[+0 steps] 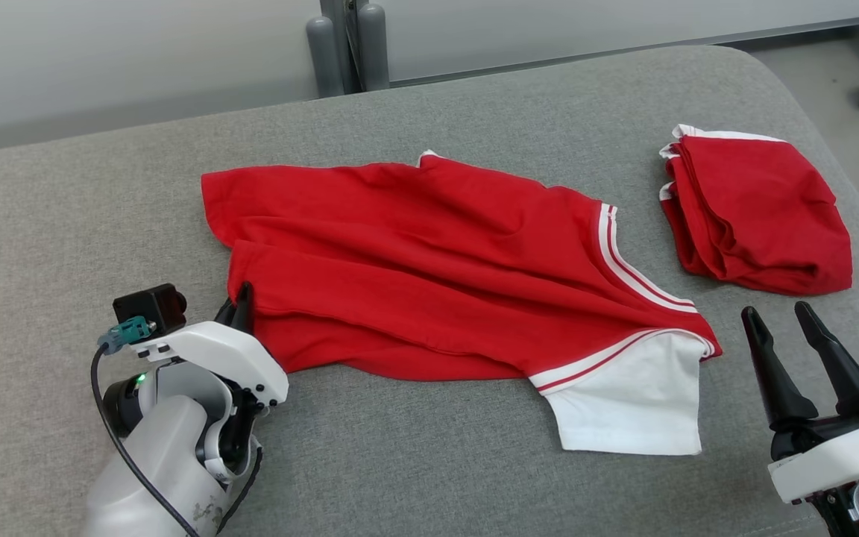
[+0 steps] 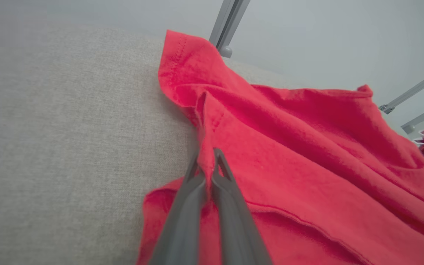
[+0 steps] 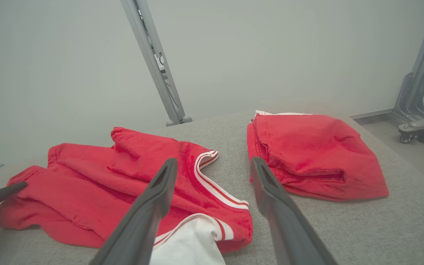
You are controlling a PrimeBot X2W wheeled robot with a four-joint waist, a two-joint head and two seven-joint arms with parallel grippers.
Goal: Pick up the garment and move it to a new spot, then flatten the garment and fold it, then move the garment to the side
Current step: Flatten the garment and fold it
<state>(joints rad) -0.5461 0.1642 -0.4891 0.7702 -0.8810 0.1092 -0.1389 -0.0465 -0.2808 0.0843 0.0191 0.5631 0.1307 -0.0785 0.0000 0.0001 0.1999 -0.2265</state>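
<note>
One shirt (image 1: 429, 253), red with a white sleeve (image 1: 631, 403) and white-striped trim (image 1: 627, 268), lies spread and wrinkled across the middle of the grey table (image 1: 474, 97). The left gripper (image 1: 241, 298) is at the shirt's near left edge, its fingers pressed together on a fold of red cloth. In the left wrist view a ridge of the fabric is pinched between the two tips, and the cloth runs from them up that view to a hemmed corner (image 2: 182, 55). The rest of the shirt spreads off to the right of the fingers. The right gripper (image 1: 776, 309) hangs just off the shirt's right end, near the white sleeve but apart from it, fingers spread and holding nothing. In the right wrist view those fingers point over the gap between the shirt and a folded red pile (image 3: 315, 154). The finger on that view's left crosses the striped trim, the other crosses bare table. The left gripper's tip shows at that view's left edge, against the shirt's other end. The pile lies at the table's far right, apart from the shirt.
</note>
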